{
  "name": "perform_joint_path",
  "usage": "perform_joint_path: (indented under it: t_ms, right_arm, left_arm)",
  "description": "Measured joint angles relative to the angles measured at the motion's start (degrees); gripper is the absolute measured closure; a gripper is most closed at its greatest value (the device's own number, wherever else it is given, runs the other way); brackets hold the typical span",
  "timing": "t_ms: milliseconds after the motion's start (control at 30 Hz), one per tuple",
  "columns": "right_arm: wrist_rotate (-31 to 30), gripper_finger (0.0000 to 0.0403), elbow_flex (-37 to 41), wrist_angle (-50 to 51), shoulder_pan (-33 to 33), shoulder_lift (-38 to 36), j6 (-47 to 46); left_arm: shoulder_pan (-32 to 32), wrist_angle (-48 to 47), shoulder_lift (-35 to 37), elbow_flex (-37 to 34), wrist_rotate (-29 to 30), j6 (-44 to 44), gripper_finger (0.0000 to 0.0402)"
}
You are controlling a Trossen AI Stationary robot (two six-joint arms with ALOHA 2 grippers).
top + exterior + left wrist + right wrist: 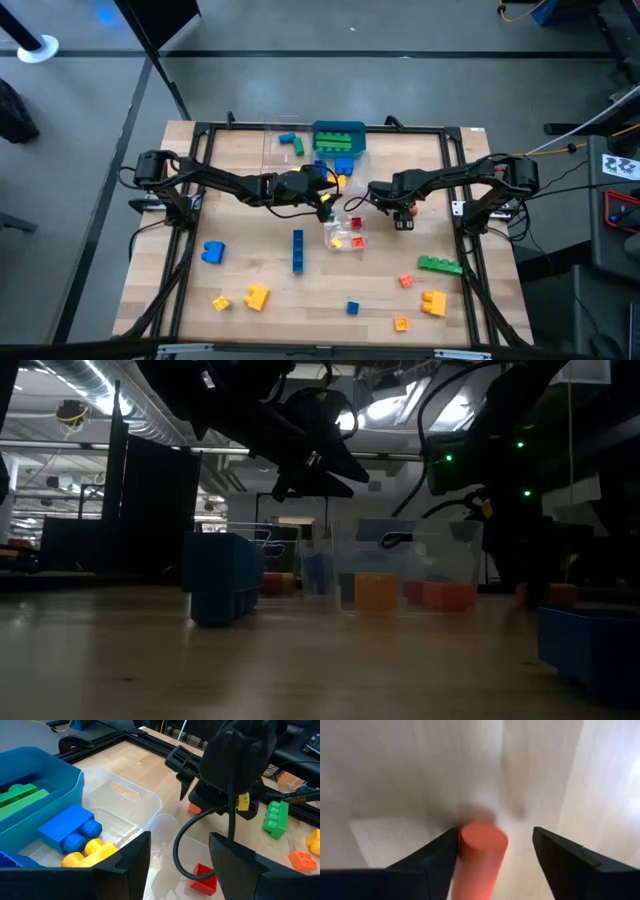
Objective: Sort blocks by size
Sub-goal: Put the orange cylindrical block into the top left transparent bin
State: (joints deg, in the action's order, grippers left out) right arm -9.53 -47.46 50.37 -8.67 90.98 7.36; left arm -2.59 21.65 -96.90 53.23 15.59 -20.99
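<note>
A small orange-red plastic cylinder is sitting between the right gripper's spread dark fingers, resting against one and clear of the other, so the jaws are standing open around it rather than clamping it. That gripper is hovering just to the right of the small clear plastic tub at the middle of the wooden table, where red and yellow small blocks are lying. The left gripper is hanging just beside that tub with its fingers apart and nothing between them. Behind the tub, a second clear tub is holding a blue block and a yellow block, and the teal-blue tray is holding a long green bar. In front of the tub, a long blue bar, a green bar and other yellow, blue and orange blocks are lying scattered.
</note>
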Motion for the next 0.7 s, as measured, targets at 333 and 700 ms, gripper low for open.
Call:
perform_joint_path:
  t_ms: [333,700]
  right_arm:
    - [3.29,0.0141,3.07,-0.03,0.0,-0.42,-0.9]
    - [4.98,0.027,1.56,2.5,0.06,0.05,0.85]
  left_arm:
    - [0.02,0.46,0.0,-0.02,0.0,-0.02,0.0218]
    - [0.41,2.47,0.24,-0.02,0.0,-0.02,0.0218]
